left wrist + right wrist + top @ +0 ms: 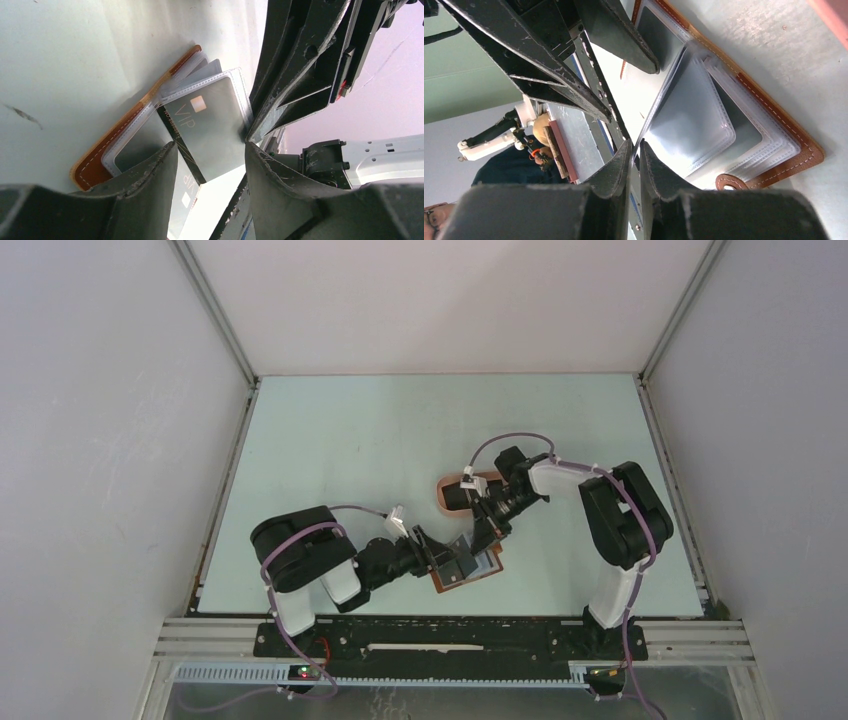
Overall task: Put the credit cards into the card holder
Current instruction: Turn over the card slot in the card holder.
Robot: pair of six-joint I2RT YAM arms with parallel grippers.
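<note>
Currently the card holder [470,568] lies open at lower centre, left gripper [210,150] part-open astride a VIP credit card [210,120] to steady it, right gripper [635,150] nearly shut, seemingly pinching a plastic sleeve [689,120] open.

pink oval tray [452,496], pale green table [330,460]

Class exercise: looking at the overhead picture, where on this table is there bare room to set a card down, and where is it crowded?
Bare: the table along the far wall and its whole left half beyond the left gripper. Also the right strip past the right arm. Crowded: near centre, where both grippers meet over the open card holder, with the pink tray just behind.
</note>
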